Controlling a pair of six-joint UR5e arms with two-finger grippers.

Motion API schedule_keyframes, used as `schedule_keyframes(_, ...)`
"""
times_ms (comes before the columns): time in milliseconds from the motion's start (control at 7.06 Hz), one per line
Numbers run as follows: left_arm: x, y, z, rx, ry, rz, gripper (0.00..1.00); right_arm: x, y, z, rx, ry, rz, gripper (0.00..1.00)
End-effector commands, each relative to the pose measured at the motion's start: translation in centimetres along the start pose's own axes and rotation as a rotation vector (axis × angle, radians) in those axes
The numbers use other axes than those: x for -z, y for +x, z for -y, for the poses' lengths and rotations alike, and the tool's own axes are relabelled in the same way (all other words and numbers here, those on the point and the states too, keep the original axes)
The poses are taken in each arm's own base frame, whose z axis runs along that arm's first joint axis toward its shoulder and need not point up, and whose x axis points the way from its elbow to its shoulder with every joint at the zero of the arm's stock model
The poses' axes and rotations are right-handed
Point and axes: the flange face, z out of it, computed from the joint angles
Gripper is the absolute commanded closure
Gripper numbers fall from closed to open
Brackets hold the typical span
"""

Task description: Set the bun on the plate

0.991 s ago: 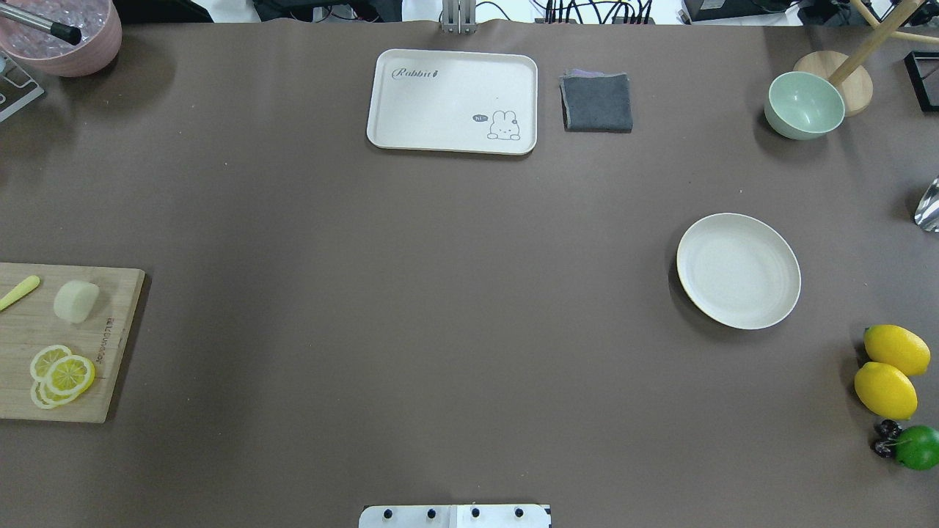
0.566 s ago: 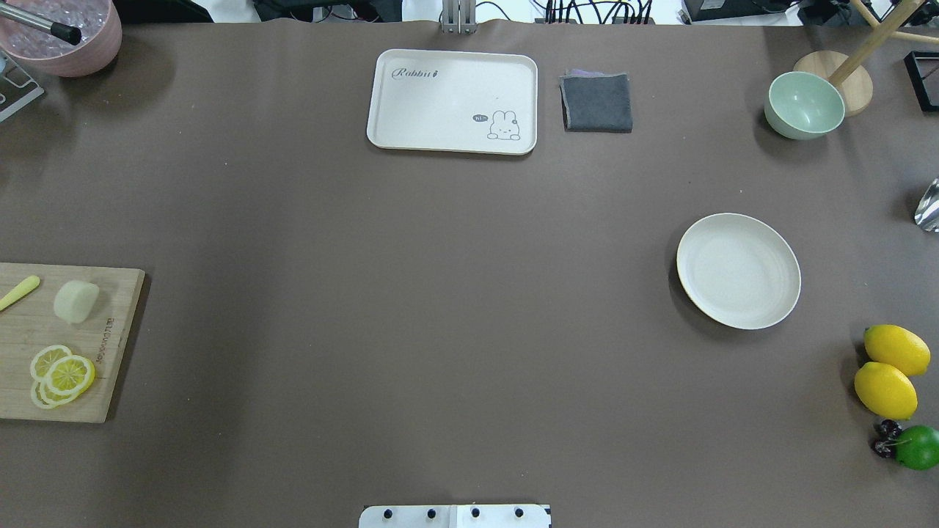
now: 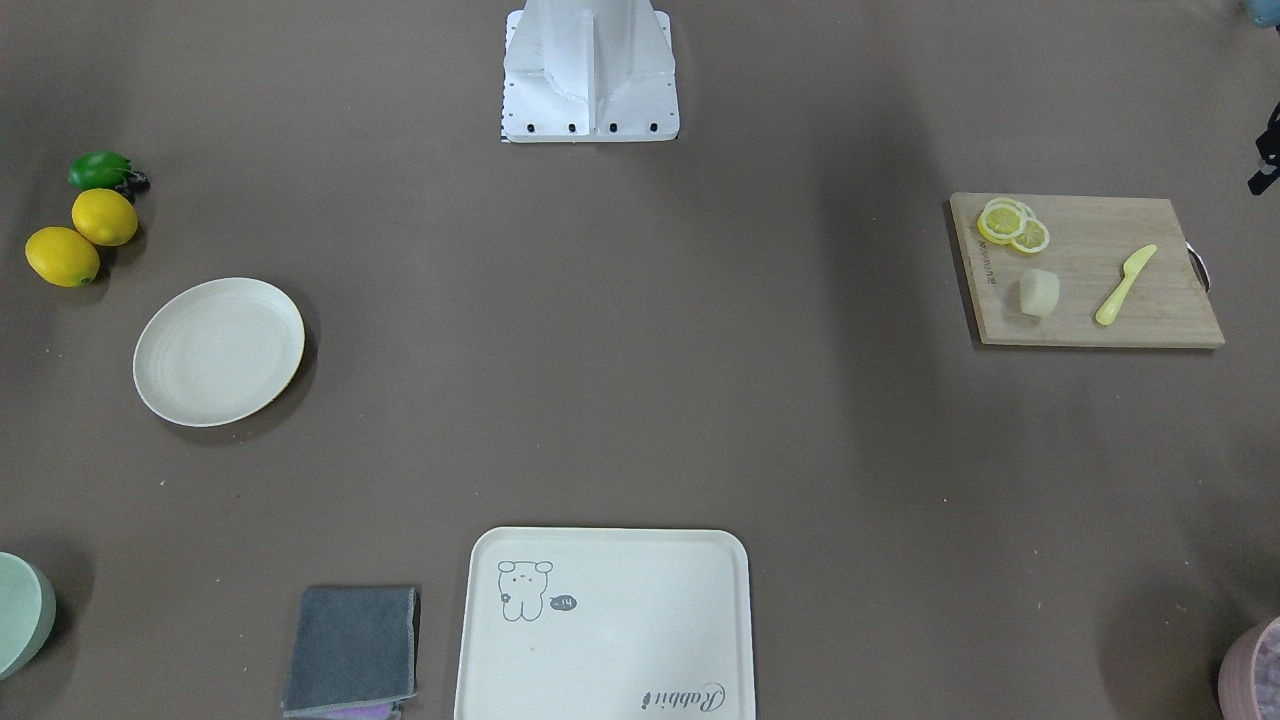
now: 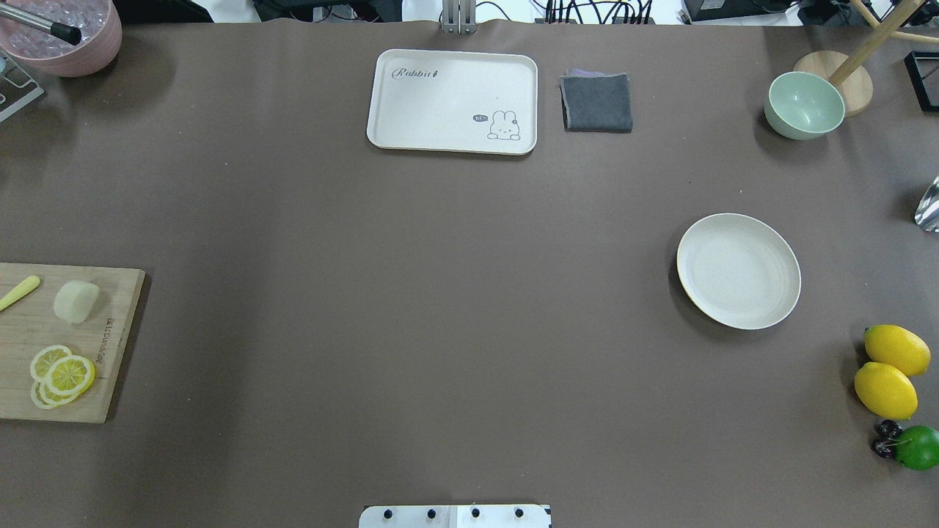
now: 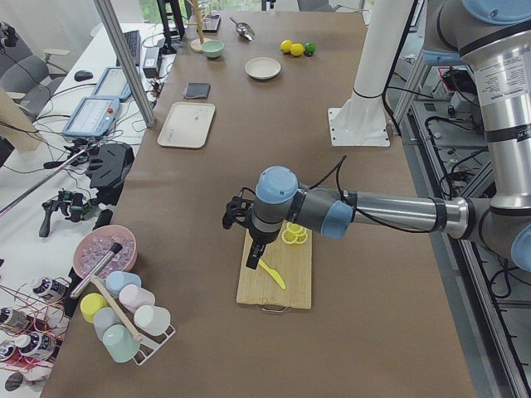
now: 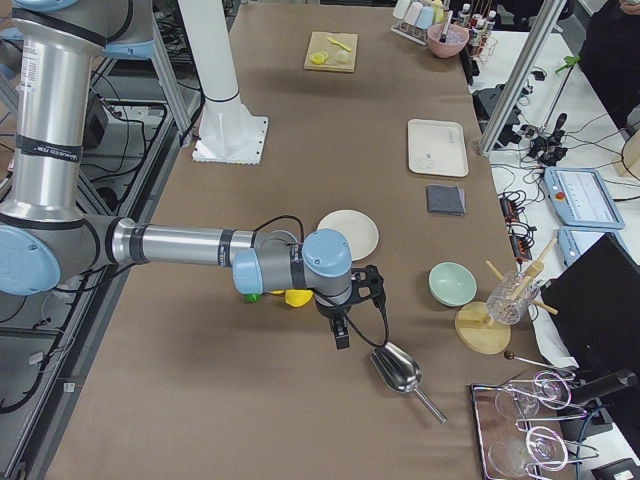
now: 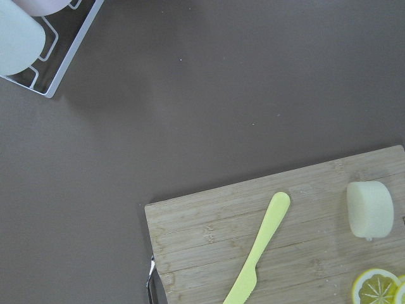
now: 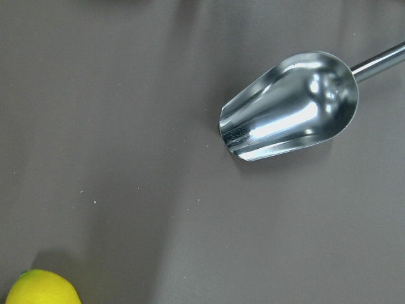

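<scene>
The bun [image 4: 76, 301] is a small pale stubby cylinder lying on a wooden cutting board [image 4: 110, 345] at the table's left edge. It also shows in the front view as the bun [image 3: 1039, 292] and in the left wrist view as the bun [image 7: 369, 209]. The round cream plate [image 4: 738, 270] sits bare on the right side, far from the bun. My left gripper [image 5: 251, 255] hangs above the board's outer end, seen only from the side, so I cannot tell its state. My right gripper [image 6: 341, 335] hovers past the lemons near a metal scoop, its state likewise unclear.
Lemon slices [image 4: 62, 374] and a yellow plastic knife [image 7: 259, 250] share the board. A rabbit-print tray [image 4: 452, 101], grey cloth [image 4: 596, 103] and green bowl [image 4: 804, 105] line the far side. Two lemons [image 4: 891, 370], a lime [image 4: 918, 447] and a steel scoop [image 8: 288, 107] lie at the right.
</scene>
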Motion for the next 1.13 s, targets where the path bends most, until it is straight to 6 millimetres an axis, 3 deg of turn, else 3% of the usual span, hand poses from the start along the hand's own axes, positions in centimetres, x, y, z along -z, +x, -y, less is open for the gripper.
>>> schedule_keyframes(0, -0.8, -0.6, 0.0, 0.011, -0.015, -0.001, 0.03, 0.2, -0.6, 1.6, -0.008, -0.022, 0.005, 0.00)
schedule_keyframes(425, -1.8, -1.1, -0.5, 0.033, -0.038, -0.049, 0.03, 0.2, -0.9, 1.2, 0.008, -0.014, 0.030, 0.00)
schedule_keyframes(991, -1.4, -0.4, -0.1, 0.029, -0.013, -0.072, 0.02, 0.0, -0.8, 0.7, 0.008, -0.018, 0.032, 0.00)
